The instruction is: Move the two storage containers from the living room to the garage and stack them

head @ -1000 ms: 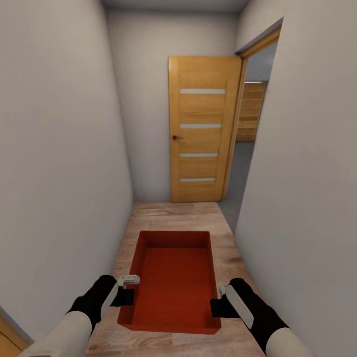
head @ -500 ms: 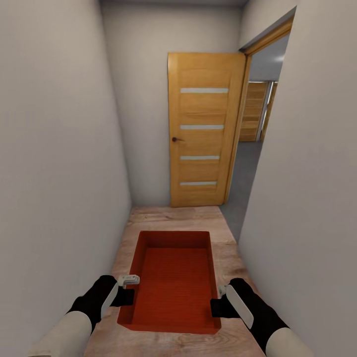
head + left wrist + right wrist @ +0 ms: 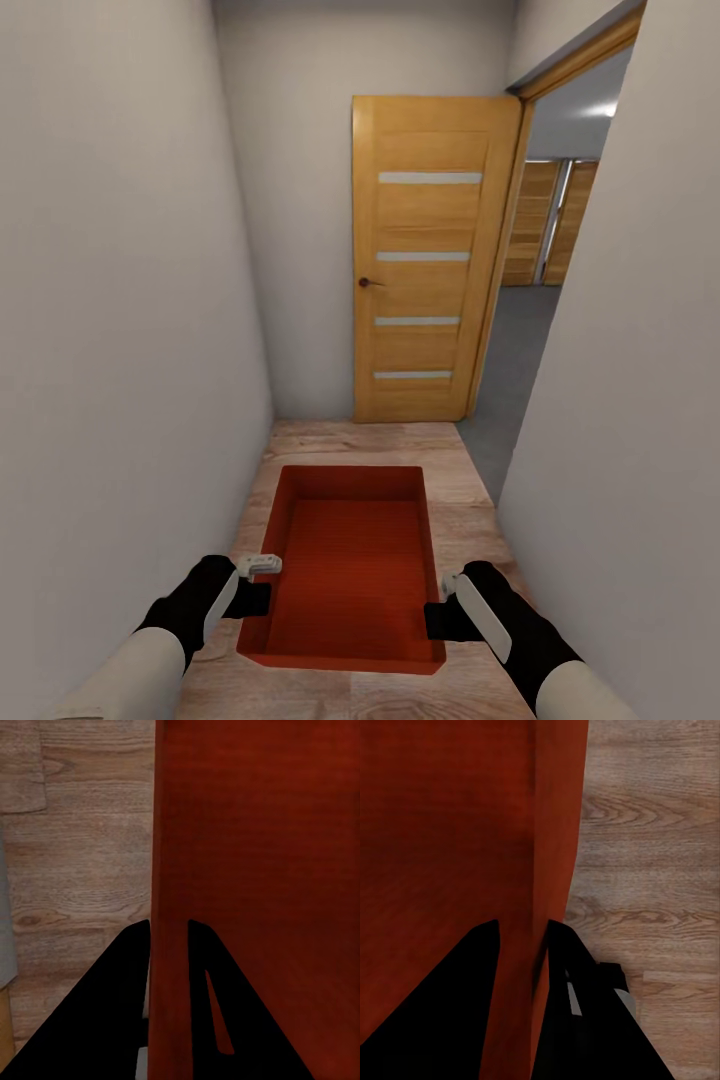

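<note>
In narrow hallway, container [image 3: 345,575] clamped by both grippers, doorway [image 3: 545,300] open right.

A light wood-plank floor [image 3: 340,445] is seen running down a narrow corridor between pale walls. It is met on the right, past an open wooden door [image 3: 430,260], by a grey floor [image 3: 515,350].
</note>
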Controlling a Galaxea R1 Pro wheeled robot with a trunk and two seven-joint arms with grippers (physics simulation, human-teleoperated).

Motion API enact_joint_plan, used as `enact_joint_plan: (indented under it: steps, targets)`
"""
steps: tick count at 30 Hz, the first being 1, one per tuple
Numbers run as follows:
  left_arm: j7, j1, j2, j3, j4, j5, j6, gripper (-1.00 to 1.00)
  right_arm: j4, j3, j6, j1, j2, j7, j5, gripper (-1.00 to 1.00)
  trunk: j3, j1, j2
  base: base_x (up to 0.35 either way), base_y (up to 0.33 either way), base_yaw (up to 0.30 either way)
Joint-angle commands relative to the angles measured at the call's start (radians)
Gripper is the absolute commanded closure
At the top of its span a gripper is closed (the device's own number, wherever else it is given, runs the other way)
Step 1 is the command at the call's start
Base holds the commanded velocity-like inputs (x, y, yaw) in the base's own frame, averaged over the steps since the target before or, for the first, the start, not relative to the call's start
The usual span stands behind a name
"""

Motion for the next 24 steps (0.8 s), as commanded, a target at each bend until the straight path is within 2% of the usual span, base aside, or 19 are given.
enact_joint_plan:
  steps: [1,9,24]
  targets:
    - [-0.009,0.000,-0.002,0.014,0.000,-0.005,0.006,1.00,-0.003,0.000,0.000,-0.001,-0.001,-0.006,0.000,1.00,-0.002,0.000,-0.001,0.023,0.000,0.017]
    - [-0.009,0.000,-0.002,0.014,0.000,-0.005,0.006,1.00,-0.003,-0.002,0.000,-0.001,-0.001,-0.006,0.000,1.00,-0.002,0.000,-0.001,0.044,0.000,0.004]
    - [-0.009,0.000,-0.002,0.014,0.000,-0.005,0.006,1.00,-0.003,0.001,0.000,-0.001,-0.002,-0.004,0.000,1.00,-0.002,0.000,-0.001,0.290,0.000,0.000]
